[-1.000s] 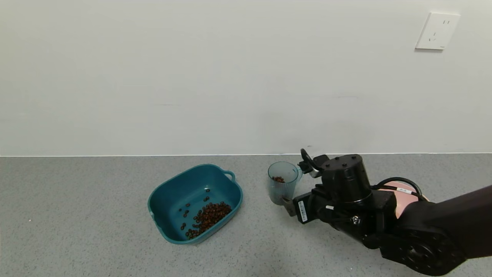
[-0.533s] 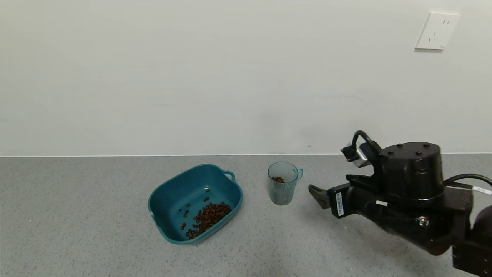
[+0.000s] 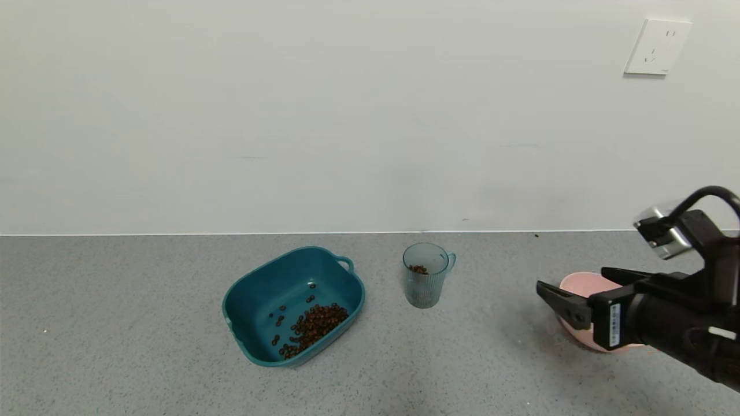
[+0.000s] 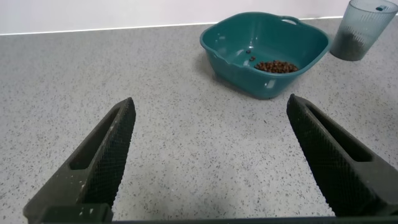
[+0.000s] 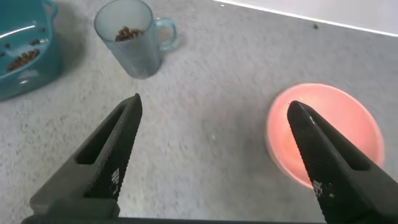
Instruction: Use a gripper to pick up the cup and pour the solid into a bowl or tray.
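**Right tool clear of cup; beans remain in cup**

On the desk (image 3: 115,346), the cup (image 3: 425,282) stands upright and unheld, just beside the teal tub (image 3: 292,304), its loop handle turned toward the robot's right. A few brown beans (image 3: 418,269) lie in the cup's bottom; a larger scatter of beans (image 3: 312,326) rests in the tub.

Right tool (image 3: 569,292) hangs well apart from the cup, over the near edge of a pink bowl (image 3: 581,287), jaws spread wide and empty. Left tool (image 4: 211,162) is well above bare desk, also spread wide and empty, with the tub and cup ahead of it.

Risks, as judged:
- A sideways approach could nudge the light cup over and spill beans onto the desk.
- A grip on the ribbed wall may slip when the cup is tilted.
- The pink bowl under the right tool could be clipped on descent.
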